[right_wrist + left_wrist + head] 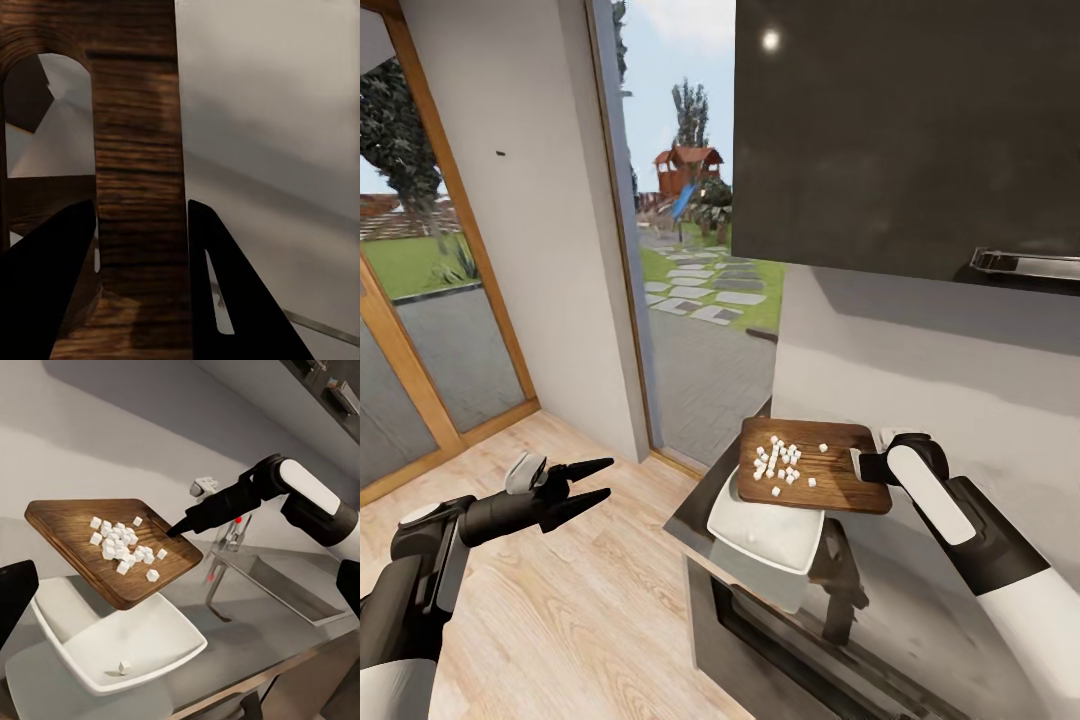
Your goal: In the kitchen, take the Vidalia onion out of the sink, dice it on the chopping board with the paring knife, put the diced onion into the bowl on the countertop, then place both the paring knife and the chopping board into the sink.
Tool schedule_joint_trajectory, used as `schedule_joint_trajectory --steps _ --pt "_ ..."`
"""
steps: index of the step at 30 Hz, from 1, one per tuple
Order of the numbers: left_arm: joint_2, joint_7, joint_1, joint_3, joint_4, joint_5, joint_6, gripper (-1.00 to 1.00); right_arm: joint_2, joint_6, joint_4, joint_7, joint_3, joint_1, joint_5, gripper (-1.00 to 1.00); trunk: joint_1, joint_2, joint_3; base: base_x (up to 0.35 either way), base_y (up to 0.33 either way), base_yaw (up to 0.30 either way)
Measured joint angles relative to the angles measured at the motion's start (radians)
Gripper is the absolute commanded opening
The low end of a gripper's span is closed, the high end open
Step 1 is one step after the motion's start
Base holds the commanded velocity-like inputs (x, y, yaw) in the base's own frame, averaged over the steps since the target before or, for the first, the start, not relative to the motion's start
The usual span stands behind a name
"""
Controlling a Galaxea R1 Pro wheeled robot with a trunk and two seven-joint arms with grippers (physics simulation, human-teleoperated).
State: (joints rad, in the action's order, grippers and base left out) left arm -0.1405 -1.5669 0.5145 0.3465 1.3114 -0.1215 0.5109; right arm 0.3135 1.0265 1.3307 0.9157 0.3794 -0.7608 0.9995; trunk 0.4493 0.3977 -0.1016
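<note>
The small white onion cubes (122, 546) lie heaped on the dark brown wood-grain chopping board (71, 529), held raised and tilted over the white squarish bowl (161, 649) on the glossy grey countertop (247, 622), apparently so they slide in; one cube (124, 667) already rests there. The right gripper (142, 247) clamps the board's handle end, while the left gripper (588, 484) hangs empty, fingers wide apart, clear of the counter.

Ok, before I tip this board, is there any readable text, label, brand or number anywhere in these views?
None: no readable words, labels, brands or numbers.
Chopping board: wood grain only.
Bowl: plain white.
Tap: a red dot, no lettering.
Right claw, shut on the board's handle end: no markings.
Left claw, open: no markings.
</note>
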Motion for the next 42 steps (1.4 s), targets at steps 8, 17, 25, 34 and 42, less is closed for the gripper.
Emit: schedule_joint_trajectory --steps 8,17,25,34,42 --pt "0.002 0.0 0.0 0.001 0.0 0.0 -0.001 1.0 0.0 0.0 0.0 0.0 0.0 0.0 0.0 -1.0 0.0 0.0 0.0 0.0 0.0 0.0" --pt "0.004 0.0 0.0 0.001 -0.001 0.0 -0.001 1.0 0.0 0.0 0.0 0.001 0.0 0.0 0.0 -1.0 0.0 0.0 0.0 0.0 0.0 -0.008" --pt "0.004 0.0 0.0 0.001 -0.002 0.0 -0.001 1.0 0.0 0.0 0.0 0.001 0.0 0.0 -0.001 -1.0 0.0 0.0 0.0 0.0 0.0 -0.134" --pt "0.005 0.0 0.0 0.001 -0.002 0.0 -0.001 1.0 0.0 0.001 0.0 0.001 0.0 0.0 -0.002 -1.0 0.0 0.0 0.0 0.0 0.0 -0.008" --pt "0.006 0.0 0.0 0.001 -0.002 0.0 -0.001 1.0 0.0 0.001 0.0 0.002 0.0 0.0 -0.001 -1.0 0.0 0.0 0.0 0.0 0.0 0.0"
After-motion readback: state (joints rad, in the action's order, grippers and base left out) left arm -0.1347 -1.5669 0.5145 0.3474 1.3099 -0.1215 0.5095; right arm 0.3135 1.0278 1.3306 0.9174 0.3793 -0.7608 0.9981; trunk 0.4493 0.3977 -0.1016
